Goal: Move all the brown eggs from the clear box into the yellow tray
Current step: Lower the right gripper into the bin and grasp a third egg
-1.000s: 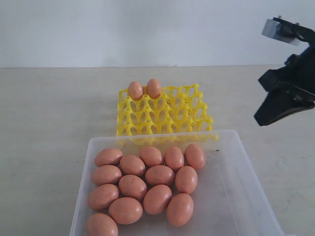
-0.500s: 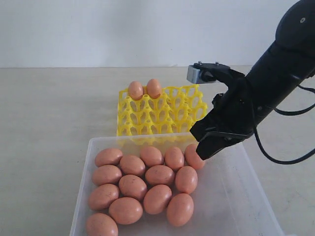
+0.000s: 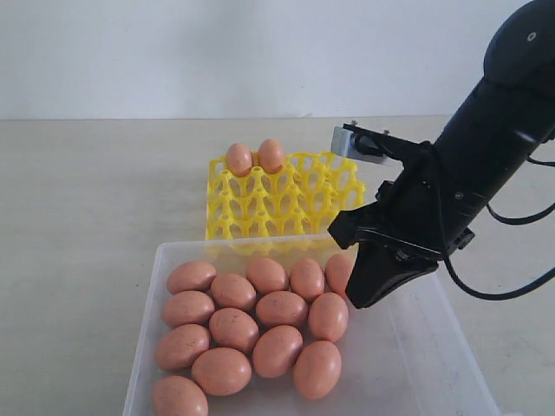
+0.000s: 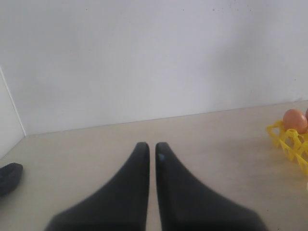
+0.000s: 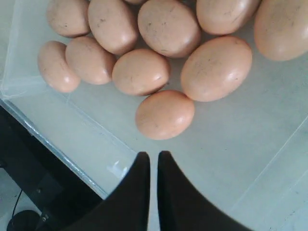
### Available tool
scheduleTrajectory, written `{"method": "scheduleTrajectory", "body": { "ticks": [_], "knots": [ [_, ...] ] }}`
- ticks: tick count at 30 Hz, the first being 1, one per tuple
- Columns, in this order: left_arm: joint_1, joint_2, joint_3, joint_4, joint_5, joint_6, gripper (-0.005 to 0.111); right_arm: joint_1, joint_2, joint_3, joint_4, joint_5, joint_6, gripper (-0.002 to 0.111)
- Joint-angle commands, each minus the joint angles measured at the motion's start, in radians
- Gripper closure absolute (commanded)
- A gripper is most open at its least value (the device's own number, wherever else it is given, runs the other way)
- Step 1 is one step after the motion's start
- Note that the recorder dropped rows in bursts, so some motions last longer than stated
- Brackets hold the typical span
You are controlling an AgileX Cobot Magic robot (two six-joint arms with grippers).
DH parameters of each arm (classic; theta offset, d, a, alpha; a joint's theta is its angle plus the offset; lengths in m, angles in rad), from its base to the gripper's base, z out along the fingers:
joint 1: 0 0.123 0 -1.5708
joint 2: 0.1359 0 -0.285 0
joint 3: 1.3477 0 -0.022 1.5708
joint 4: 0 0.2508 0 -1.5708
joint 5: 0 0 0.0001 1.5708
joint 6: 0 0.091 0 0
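Observation:
Several brown eggs point(image 3: 281, 308) lie clustered in the clear box point(image 3: 416, 364); the right wrist view shows them close point(image 5: 164, 114). Two more brown eggs point(image 3: 254, 158) sit in the far row of the yellow tray point(image 3: 286, 199) behind the box. My right gripper point(image 3: 362, 299) is shut with nothing in it, hovering over the box's right side next to the rightmost eggs; its fingertips point(image 5: 153, 156) point at the bare box floor beside an egg. My left gripper point(image 4: 151, 147) is shut and empty above the table, with the yellow tray's corner point(image 4: 288, 142) and one egg point(image 4: 294, 120) off to one side.
The beige table point(image 3: 87, 217) runs back to a white wall. A dark object point(image 4: 9, 177) lies at the edge of the left wrist view. The box's near rim and a dark base point(image 5: 43, 187) show in the right wrist view.
My right arm has swung in from the far right and come down over the box's right side, tips now just above the eggs. Eggs and tray have not moved.

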State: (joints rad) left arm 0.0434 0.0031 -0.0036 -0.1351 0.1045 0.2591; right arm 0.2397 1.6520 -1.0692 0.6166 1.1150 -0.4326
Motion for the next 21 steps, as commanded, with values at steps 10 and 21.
{"method": "scheduleTrajectory", "body": {
  "ticks": [10, 21],
  "knots": [
    [-0.006, -0.003, 0.004, -0.003, -0.002, 0.003, 0.103, 0.001, 0.032, 0.002, 0.11, -0.239, 0.068, 0.035],
    [-0.006, -0.003, 0.004, -0.003, 0.0, 0.003, 0.103, 0.001, 0.195, 0.002, 0.076, -0.442, -0.072, 0.037]
  ]
}}
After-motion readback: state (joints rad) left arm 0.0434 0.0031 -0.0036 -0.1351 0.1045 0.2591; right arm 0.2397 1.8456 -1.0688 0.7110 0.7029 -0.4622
